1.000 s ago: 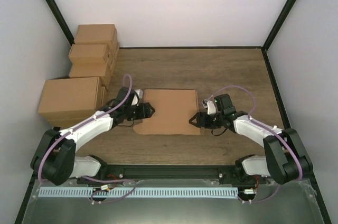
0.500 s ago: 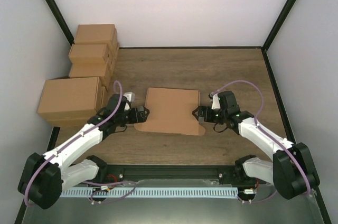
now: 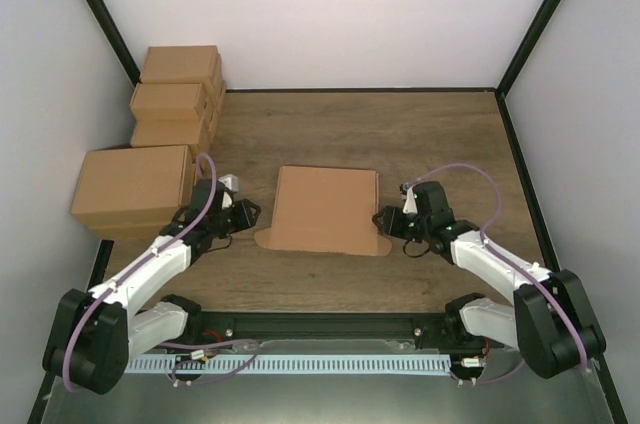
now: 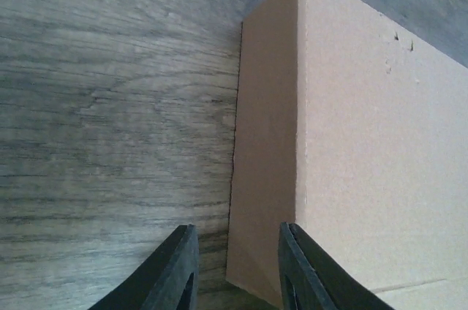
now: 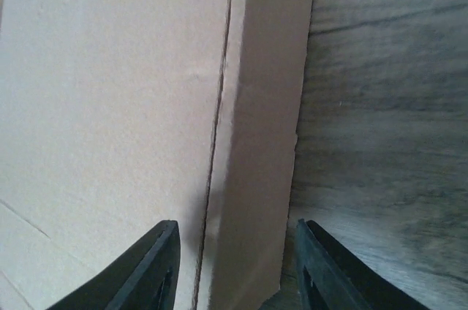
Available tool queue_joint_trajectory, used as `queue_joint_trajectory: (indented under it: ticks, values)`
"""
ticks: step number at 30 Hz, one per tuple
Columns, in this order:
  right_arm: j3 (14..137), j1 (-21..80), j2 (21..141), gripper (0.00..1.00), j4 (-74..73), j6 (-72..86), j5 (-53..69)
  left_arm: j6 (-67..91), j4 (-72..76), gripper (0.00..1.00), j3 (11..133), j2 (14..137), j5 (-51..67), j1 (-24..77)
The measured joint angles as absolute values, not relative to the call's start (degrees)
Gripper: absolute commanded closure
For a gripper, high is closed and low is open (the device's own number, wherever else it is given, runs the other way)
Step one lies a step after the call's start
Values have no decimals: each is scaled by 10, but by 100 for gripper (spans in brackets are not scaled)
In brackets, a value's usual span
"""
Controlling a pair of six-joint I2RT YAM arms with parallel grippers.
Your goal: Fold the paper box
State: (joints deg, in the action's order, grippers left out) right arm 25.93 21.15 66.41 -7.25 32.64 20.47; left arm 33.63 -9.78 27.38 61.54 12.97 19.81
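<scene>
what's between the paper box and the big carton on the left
In the top view, the left gripper and its wrist sit between the paper box and the big carton, over bare wooden table.

wood-grain desk [image 3: 400,134], brown cartons [image 3: 150,144] piled along its left edge, big one [image 3: 130,186] nearest, smaller ones [image 3: 178,66] stacked behind it toward the back corner, three i think but hard to count from above, plain white walls [image 3: 320,14], black corner posts [image 3: 535,22], perforated metal strip [image 3: 330,363] up front
</scene>
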Motion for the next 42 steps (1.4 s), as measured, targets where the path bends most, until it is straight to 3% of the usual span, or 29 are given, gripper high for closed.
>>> queue_joint_trajectory:
  ticks: [5, 8, 13, 20, 29, 42]
  values:
    - [251, 211, 623, 65, -70, 336, 172, 337, -86, 95, 274, 639, 130, 195]
    - [243, 211, 613, 74, -71, 339, 157, 329, -82, 96, 274, 689, 135, 195]
    - [237, 211, 621, 99, -77, 339, 135, 323, -68, 96, 274, 738, 162, 195]
    - [239, 211, 690, 99, -76, 324, 148, 314, -34, 90, 274, 772, 199, 195]
    - [264, 211, 750, 99, -68, 290, 225, 311, -17, 92, 274, 820, 250, 195]
    - [307, 203, 679, 99, -148, 268, 275, 297, -139, 96, 331, 713, 257, 186]
